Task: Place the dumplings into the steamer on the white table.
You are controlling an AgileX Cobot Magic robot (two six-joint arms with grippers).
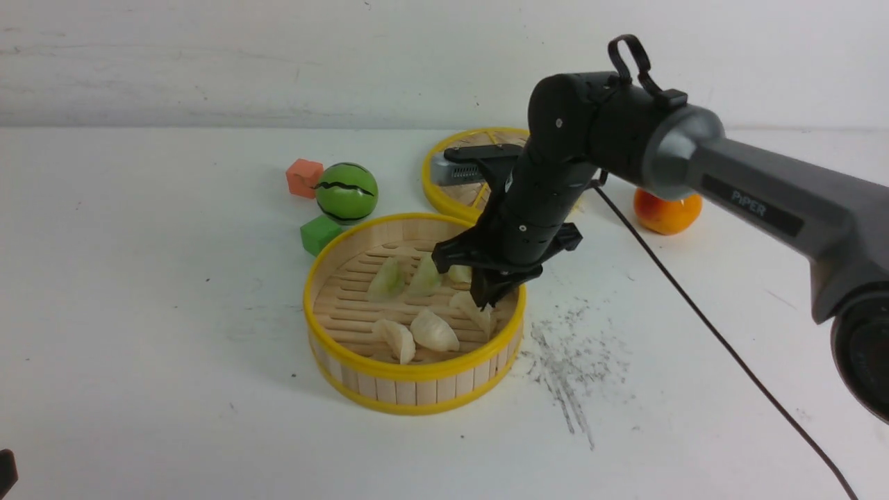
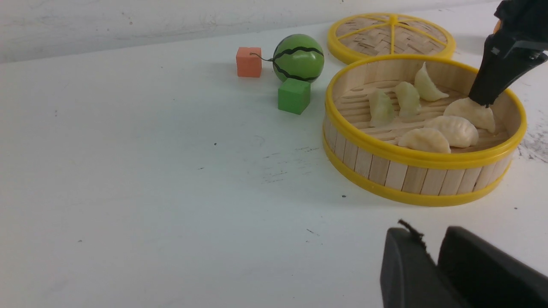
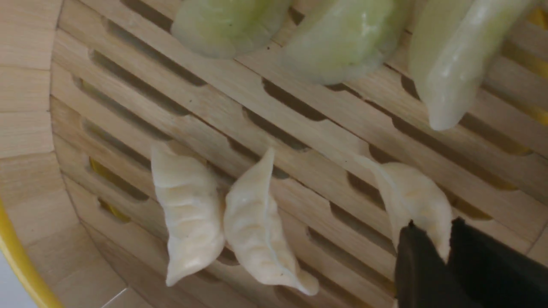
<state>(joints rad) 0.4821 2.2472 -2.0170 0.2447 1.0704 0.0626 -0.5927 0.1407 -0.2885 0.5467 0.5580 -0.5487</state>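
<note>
The steamer (image 1: 417, 371) stands mid-table on the white table (image 1: 139, 312), with several dumplings lying on its slat floor (image 3: 128, 85). Three pale green ones (image 1: 387, 280) lie along the far side and two cream ones (image 1: 434, 330) side by side at the near side. My right gripper (image 1: 486, 302) reaches down inside the basket. Its jaws are slightly open, astride the end of a third cream dumpling (image 3: 415, 201) that rests on the floor. My left gripper (image 2: 428, 233) is held well above bare table in front of the steamer (image 2: 411, 160), narrowly open and empty.
The woven lid (image 1: 472, 173) lies flat behind the steamer. A green watermelon ball (image 1: 346, 192), an orange cube (image 1: 304, 178) and a green cube (image 1: 319, 234) sit at its far left. An orange fruit (image 1: 667, 212), a black cable (image 1: 694, 312) and grey scratch marks (image 1: 569, 361) are on the right.
</note>
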